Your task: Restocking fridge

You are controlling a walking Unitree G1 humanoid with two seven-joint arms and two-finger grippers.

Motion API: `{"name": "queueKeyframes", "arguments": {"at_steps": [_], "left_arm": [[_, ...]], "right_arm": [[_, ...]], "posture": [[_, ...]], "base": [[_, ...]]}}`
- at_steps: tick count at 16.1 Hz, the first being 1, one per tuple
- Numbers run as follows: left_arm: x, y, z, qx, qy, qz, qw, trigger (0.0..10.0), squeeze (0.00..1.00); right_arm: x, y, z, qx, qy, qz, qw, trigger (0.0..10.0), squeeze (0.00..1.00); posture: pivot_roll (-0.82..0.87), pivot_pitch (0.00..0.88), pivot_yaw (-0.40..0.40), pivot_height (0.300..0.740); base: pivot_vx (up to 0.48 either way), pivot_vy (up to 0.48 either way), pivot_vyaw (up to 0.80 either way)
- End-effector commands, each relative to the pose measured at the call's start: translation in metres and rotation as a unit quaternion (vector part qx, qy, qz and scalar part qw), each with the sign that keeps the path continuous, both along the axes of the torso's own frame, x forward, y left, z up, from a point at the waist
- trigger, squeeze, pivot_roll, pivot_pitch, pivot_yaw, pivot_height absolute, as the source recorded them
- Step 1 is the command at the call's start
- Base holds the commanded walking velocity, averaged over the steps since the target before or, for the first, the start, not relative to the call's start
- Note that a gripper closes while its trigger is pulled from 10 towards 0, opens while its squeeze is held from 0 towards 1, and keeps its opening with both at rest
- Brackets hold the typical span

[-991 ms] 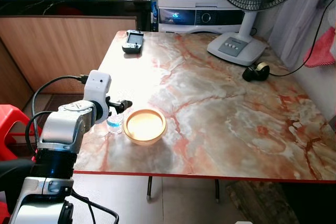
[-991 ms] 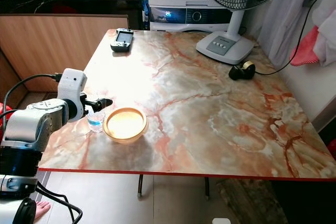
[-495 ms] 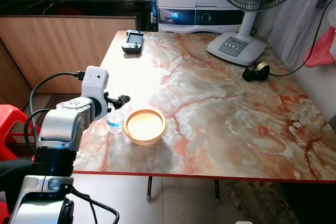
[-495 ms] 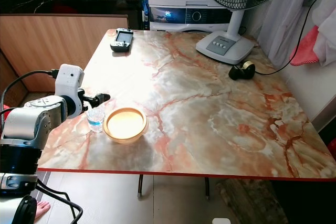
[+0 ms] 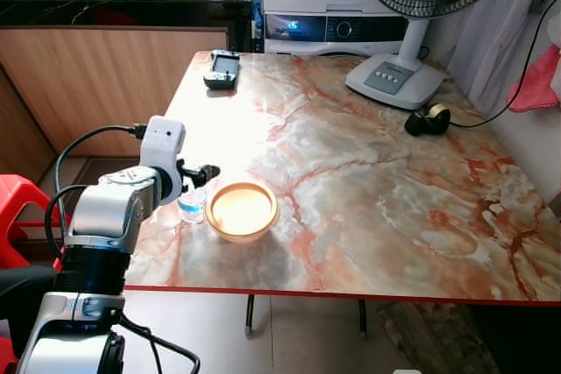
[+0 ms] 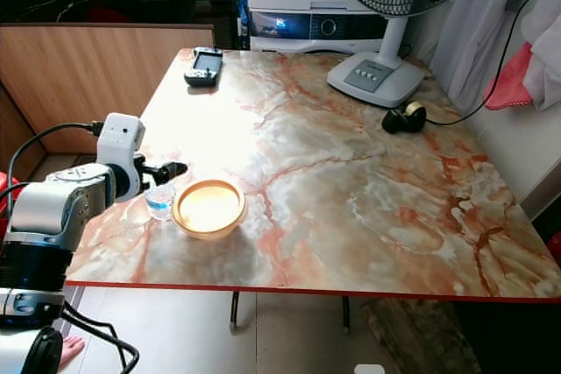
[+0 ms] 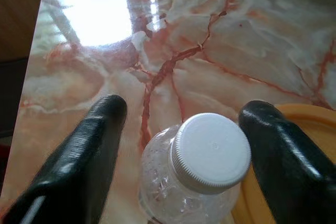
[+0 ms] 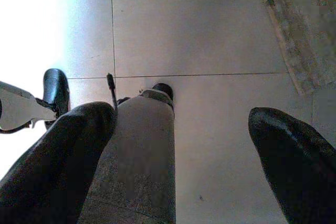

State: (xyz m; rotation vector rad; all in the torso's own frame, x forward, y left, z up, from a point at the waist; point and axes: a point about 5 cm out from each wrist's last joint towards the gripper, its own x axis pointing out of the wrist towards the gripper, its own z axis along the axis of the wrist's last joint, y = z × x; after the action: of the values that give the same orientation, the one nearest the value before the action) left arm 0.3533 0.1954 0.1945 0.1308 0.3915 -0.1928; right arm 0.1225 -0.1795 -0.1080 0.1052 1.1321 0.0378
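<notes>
The bottle [image 7: 197, 174] stands near the desk [image 5: 368, 172] edge, touching the bowl [image 5: 242, 210], between the left gripper's [image 7: 184, 156] spread fingers [image 7: 86, 156]. It could be tipped by an off-centre closing.

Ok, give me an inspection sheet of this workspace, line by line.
Surface: marble-pattern table with a red edge, glare near its left side.
Job's things: small clear water bottle with a white cap, upright beside the yellow bowl, near the table's left front corner.
Clutter: handheld device at the far left; fan base and black-and-gold corded item at the far right.
Grippers: left gripper open, its fingers either side of the bottle's cap, apart from it; right gripper open, hanging over the tiled floor.
Cables: black cable running off the table's right edge; black cable on the left arm.
Surroundings: wooden counter, an appliance behind the table, red stool.
</notes>
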Motion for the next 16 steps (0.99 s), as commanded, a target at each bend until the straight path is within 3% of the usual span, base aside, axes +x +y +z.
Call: {"name": "queueKeyframes", "arguments": {"at_steps": [1,16], "left_arm": [[0.0012,-0.0013,0.001,0.013,-0.004,-0.004,1.0,0.0,0.0],[-0.0026,-0.0004,-0.0013,0.043,0.002,-0.014,0.999,0.0,0.0]], "right_arm": [[-0.0008,-0.0012,-0.0002,-0.003,0.002,0.001,1.0,10.0,0.0],[-0.0007,0.0003,-0.0004,0.0,0.005,0.001,1.0,10.0,0.0]], "posture": [[0.11,0.0,-0.051,0.74],[0.12,0.0,-0.05,0.74]], "base": [[0.0,0.0,0.0],[0.0,0.0,0.0]]}}
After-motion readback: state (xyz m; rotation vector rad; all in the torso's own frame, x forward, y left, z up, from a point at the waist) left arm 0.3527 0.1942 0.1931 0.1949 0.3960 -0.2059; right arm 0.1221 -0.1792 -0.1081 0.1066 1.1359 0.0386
